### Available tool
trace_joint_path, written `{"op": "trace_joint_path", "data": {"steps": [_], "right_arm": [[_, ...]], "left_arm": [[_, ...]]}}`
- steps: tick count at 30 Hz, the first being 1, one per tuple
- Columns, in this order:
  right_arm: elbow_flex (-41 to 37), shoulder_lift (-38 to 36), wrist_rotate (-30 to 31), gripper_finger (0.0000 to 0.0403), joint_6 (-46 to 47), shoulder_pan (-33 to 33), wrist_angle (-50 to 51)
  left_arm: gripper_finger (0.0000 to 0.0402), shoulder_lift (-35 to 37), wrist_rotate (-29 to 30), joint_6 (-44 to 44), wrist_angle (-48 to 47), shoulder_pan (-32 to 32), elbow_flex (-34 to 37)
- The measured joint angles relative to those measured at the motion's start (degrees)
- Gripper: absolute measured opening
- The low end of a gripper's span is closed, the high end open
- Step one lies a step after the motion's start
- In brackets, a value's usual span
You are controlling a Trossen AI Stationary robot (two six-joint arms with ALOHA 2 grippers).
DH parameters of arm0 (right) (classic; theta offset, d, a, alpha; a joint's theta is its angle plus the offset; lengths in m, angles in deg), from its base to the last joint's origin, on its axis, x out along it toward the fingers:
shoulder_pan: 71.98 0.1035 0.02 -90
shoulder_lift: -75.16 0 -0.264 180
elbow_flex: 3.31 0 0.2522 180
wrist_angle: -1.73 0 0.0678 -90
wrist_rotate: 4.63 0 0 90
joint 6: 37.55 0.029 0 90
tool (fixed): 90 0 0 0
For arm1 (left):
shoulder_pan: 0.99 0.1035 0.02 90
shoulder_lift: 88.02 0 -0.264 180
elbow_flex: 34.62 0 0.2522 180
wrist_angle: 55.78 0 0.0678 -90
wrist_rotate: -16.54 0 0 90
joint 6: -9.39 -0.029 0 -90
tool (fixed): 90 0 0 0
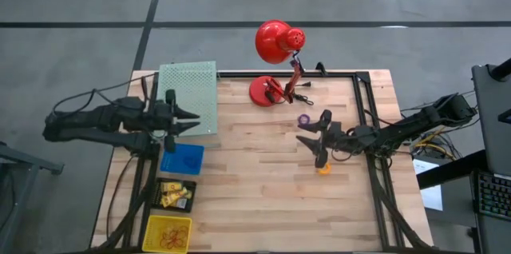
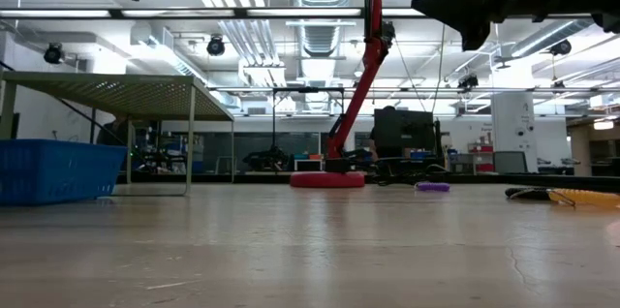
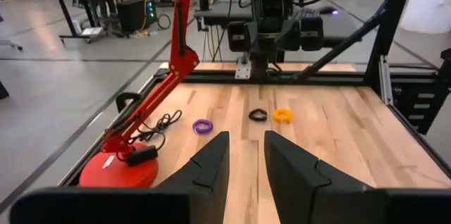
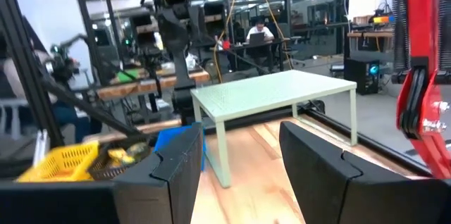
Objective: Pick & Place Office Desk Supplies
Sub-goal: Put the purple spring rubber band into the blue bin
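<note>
High view: the left gripper (image 1: pixel 194 120) hangs at the desk's (image 1: pixel 263 198) left edge, beside the pale green perforated stand (image 1: pixel 188 94) and above the blue bin (image 1: pixel 182 159); its fingers stand slightly parted and hold nothing. The right gripper (image 1: pixel 307 136) hovers toward the right edge, fingers partly open and empty. Near it lie a purple ring (image 1: pixel 304 117) and an orange ring (image 1: pixel 323 169). A black tray (image 1: pixel 176 194) and a yellow basket (image 1: pixel 168 232) sit by the left near corner. The red desk lamp (image 1: pixel 275 62) stands at the far edge.

Low view: both arms are dark shapes overhead, clear of the wood. The purple ring (image 2: pixel 432 187) rests flat on the desk right of the lamp's base (image 2: pixel 326 179); the blue bin (image 2: pixel 53 169) and the green stand (image 2: pixel 116 95) are at the left.

Left wrist view: between the narrowly parted fingers (image 3: pixel 211 164), three small rings show across the desk: purple (image 3: pixel 203 126), black (image 3: pixel 258 115), orange (image 3: pixel 282 115). The lamp's cord (image 3: pixel 151 129) trails near the purple one.

Right wrist view: part-open fingers (image 4: pixel 320 160) frame the green stand (image 4: pixel 275 94), blue bin (image 4: pixel 176 139) and yellow basket (image 4: pixel 60 160).

Risks: the rings are low and thin, so descending fingers may pinch wood or flick one away. Reaching for the purple ring could snag the cord or nudge the lamp.
</note>
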Motion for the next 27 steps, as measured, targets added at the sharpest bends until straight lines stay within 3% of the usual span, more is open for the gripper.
{"op": "trace_joint_path", "data": {"steps": [7,10,14,21,24,27], "right_arm": [[3.3,-0.2,-2.1,0.0185,6.5,0.2,2.5],[6.9,-0.3,-1.7,0.0185,6.6,0.1,10.4],[16.6,-0.7,1.1,0.0185,12.4,0.0,36.0],[38.9,2.0,10.5,0.0185,34.9,-0.3,91.5],[45.7,3.2,10.3,0.0185,43.3,-0.6,105.2],[50.7,3.9,10.1,0.0185,46.0,-0.7,110.6]], "left_arm": [[0.0097,0.9,0.0,0.0,1.0,0.0,1.1],[0.0097,0.9,0.2,0.0,1.3,0.0,1.2],[0.0097,0.9,0.2,0.0,1.3,0.0,1.1],[0.0097,0.9,0.2,0.0,1.3,0.0,1.1],[0.0097,0.9,0.2,0.0,1.3,0.0,1.6],[0.0097,0.8,0.2,0.0,0.7,0.0,2.4]]}}
